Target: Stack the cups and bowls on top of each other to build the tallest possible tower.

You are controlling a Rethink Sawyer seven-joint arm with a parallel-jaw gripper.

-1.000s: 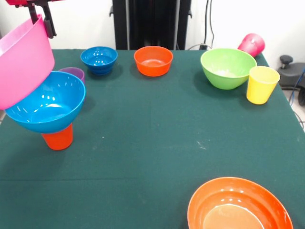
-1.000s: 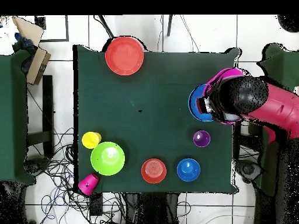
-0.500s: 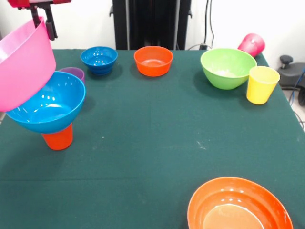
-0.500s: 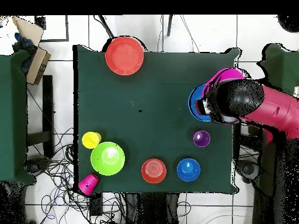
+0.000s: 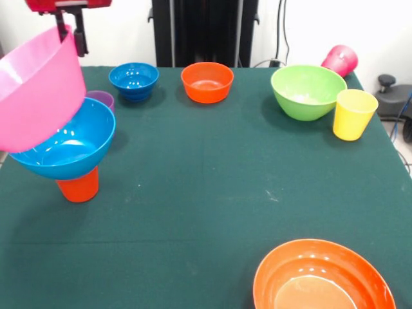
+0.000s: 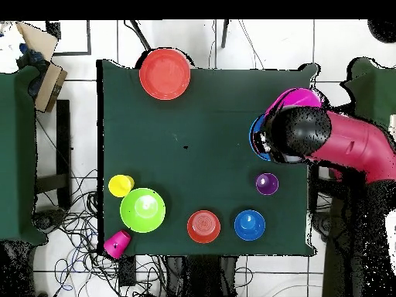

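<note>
Two things are already forming a tower just below the gripper (image 5: 71, 35): a medium blue bowl (image 5: 61, 141) is perching on an upright orange cup (image 5: 78, 185), which is giving it a narrow footing. The gripper's fingers are pinching the far rim of the very large pink bowl (image 5: 38, 90), so the bowl is hanging tilted, its lower side dipping toward the blue bowl's mouth; whether they are touching is unclear. I judge it is being lined up to nest there. Glossy and smooth, it is looking much wider than its support. A purple cup (image 5: 100, 98) is standing just behind the stack.
</note>
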